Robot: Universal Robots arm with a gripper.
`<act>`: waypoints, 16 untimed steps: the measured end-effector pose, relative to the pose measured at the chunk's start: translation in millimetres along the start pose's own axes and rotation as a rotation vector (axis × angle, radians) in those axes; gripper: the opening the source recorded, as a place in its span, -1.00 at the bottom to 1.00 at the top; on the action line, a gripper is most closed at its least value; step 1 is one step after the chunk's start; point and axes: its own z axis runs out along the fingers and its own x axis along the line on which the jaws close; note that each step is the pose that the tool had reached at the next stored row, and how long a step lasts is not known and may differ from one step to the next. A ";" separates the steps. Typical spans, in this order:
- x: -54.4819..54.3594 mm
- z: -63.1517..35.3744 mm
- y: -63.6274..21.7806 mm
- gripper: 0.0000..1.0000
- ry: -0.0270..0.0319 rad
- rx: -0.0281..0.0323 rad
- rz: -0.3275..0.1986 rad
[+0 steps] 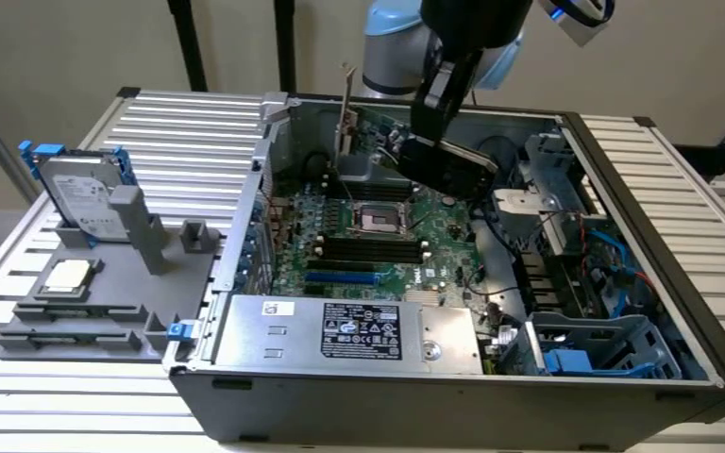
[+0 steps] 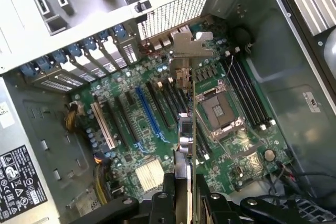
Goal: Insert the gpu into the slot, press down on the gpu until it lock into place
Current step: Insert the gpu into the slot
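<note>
My gripper (image 1: 436, 162) hangs over the back of the open computer case, shut on the gpu (image 1: 373, 151), which is held on edge above the motherboard. In the wrist view the gpu (image 2: 185, 129) is seen edge-on, running from between my fingers (image 2: 167, 184) out to its silver bracket (image 2: 191, 45). The slot (image 1: 341, 278) is a bright-blue strip on the green board near the case's front, away from the card. In the wrist view the slot (image 2: 148, 111) lies to one side of the card's edge, not under it.
A silver power supply box (image 1: 350, 330) with a white label sits at the case's front. The CPU socket (image 1: 376, 220) and black memory slots (image 1: 365, 250) lie mid-board. A grey fixture with a hard drive (image 1: 79, 193) stands on the exterior view's left. Blue drive cages (image 1: 589, 349) fill the right.
</note>
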 end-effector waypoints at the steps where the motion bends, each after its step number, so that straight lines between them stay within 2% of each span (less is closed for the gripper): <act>1: 0.0 0.5 0.0 -0.47 -0.0006 -0.0005 -0.019; 11: 0.4 6.3 -0.5 -0.47 -0.0024 -0.0051 -0.196; 16: 0.5 9.2 -0.8 -0.47 -0.0005 -0.0033 -0.287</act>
